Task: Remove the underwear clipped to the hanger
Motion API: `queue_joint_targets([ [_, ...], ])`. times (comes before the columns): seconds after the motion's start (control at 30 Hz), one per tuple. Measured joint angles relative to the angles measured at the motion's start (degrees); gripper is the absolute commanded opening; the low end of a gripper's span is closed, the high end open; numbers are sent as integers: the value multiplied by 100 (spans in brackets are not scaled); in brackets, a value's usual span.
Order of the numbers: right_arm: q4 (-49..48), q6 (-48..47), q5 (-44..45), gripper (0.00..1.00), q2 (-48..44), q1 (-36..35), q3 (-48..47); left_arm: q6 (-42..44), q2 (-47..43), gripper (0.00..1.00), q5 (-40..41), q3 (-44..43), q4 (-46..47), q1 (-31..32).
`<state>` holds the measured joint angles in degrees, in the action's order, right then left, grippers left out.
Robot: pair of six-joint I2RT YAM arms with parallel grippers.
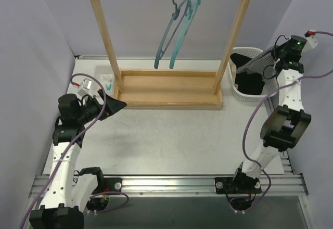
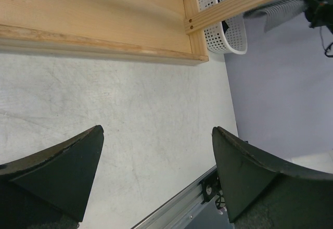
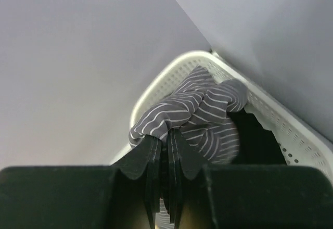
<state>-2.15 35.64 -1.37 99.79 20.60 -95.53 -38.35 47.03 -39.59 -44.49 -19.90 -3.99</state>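
Two teal hangers (image 1: 177, 28) hang bare on the wooden rack (image 1: 169, 91). My right gripper (image 3: 167, 138) is shut on the grey striped underwear (image 3: 200, 114) and holds it over the white basket (image 3: 281, 122). In the top view the grey cloth (image 1: 260, 60) drapes from my right gripper (image 1: 276, 54) above the basket (image 1: 240, 94), where the black underwear (image 1: 248, 80) lies. My left gripper (image 1: 117, 105) is open and empty, high over the table near the rack's left foot. In the left wrist view its fingers (image 2: 67, 166) stand wide apart.
Small clips (image 1: 107, 82) lie on the table left of the rack's base. The rack's base (image 2: 104, 26) and the basket (image 2: 221, 15) also show in the left wrist view. Purple walls close in on both sides and the back.
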Motion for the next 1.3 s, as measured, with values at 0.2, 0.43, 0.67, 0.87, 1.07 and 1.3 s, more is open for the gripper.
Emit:
queue_joint_targets([
  [0.2, 22, -127, -216, 21, 1512, -17, -428, 2, 48, 94, -31, 2, 149, 15],
  [0.43, 26, -275, -455, 100, 1799, -125, -417, -24, 79, 94, -181, 142, 446, 15],
  [0.67, -48, -295, -520, 100, -4, -195, 717, -120, 74, 94, -398, 166, 686, 17],
  [0.87, -232, -319, -901, 100, -2868, -426, 2540, -310, 13, 94, -643, 271, 1036, 66],
  [1.07, 308, -431, -1453, 100, -4754, -1220, 3803, -455, 11, 94, -874, 358, 1198, 151],
  [1.3, 1333, -442, -2586, 100, -6756, -1309, 4358, -710, -295, 94, -1082, 459, 1436, 243],
])
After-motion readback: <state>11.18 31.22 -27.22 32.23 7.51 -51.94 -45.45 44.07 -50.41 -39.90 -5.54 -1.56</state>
